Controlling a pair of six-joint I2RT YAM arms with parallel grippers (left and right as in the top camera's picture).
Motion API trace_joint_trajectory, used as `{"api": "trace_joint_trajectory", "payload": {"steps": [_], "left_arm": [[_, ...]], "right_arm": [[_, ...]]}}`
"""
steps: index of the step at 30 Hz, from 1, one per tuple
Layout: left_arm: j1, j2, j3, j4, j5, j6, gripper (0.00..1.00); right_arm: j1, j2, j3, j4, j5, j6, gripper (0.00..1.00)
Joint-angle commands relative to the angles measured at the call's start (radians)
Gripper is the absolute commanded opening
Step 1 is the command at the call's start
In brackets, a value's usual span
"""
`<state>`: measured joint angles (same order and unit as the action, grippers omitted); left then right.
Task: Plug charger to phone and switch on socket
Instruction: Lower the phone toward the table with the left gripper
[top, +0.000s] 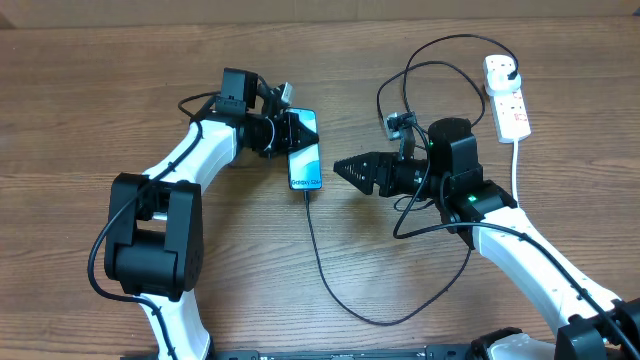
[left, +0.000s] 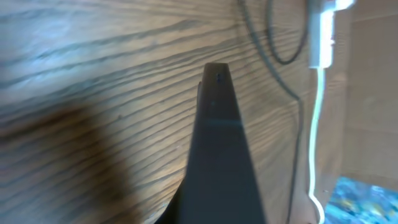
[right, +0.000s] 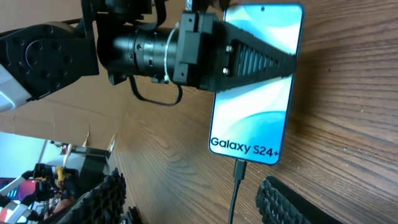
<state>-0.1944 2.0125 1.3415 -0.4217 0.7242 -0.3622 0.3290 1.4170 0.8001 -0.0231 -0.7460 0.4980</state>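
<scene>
- Held above the wooden table (top: 80, 100) by the left gripper, screen up, one phone (top: 306, 165) sits near the middle, its "Galaxy" lettering along the short edge nearest the robot.
- The left gripper (top: 298, 132) reaches in from the left over the phone's far half. One black ribbed finger (right: 261, 59) lies across the upper screen. Its partner is hidden, but these jaws are closed on the phone.
- The right gripper (top: 342, 167) hovers just right of the phone, apart from it. Its two ribbed fingers (right: 283, 199) stand wide apart and hold nothing.
- In the right wrist view, the phone's lettered edge lies ahead of the gap between those fingers.
- One charger (top: 325, 270), a thin black cable, has its connector (right: 240, 168) seated in the phone's lettered edge. The cable loops towards the robot, then runs up the right side.
- One white socket (top: 512, 110) with red marks lies at the far right, well apart from both grippers. A black plug (top: 507, 68) sits in it, and one thick white cord (top: 516, 165) trails from it.
</scene>
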Motion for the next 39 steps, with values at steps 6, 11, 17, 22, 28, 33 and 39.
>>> {"api": "trace_joint_trajectory", "payload": {"steps": [6,11,17,22,28,33,39], "left_arm": [[0.004,-0.005,0.027,-0.053,-0.211,0.035,0.04],[0.004,-0.003,0.027,-0.075,-0.210,0.052,0.04],[-0.003,0.034,0.026,-0.132,-0.208,0.087,0.04],[-0.003,0.070,0.026,-0.143,-0.203,0.086,0.04],[-0.009,0.089,0.026,-0.151,-0.204,0.087,0.04],[-0.009,0.092,0.026,-0.150,-0.204,0.086,0.05],[-0.009,0.092,0.026,-0.151,-0.208,0.086,0.14]], "right_arm": [[0.003,0.001,0.017,0.001,0.012,0.000,0.68],[0.003,0.001,0.017,-0.017,0.012,0.000,0.68],[0.003,0.001,0.017,-0.017,0.012,-0.001,0.68],[0.003,0.001,0.017,-0.018,0.012,-0.001,0.68],[0.003,0.001,0.017,-0.024,0.013,-0.001,0.68],[0.003,0.001,0.017,-0.024,0.013,-0.001,0.68],[0.003,0.001,0.017,-0.024,0.014,-0.001,0.68]]}}
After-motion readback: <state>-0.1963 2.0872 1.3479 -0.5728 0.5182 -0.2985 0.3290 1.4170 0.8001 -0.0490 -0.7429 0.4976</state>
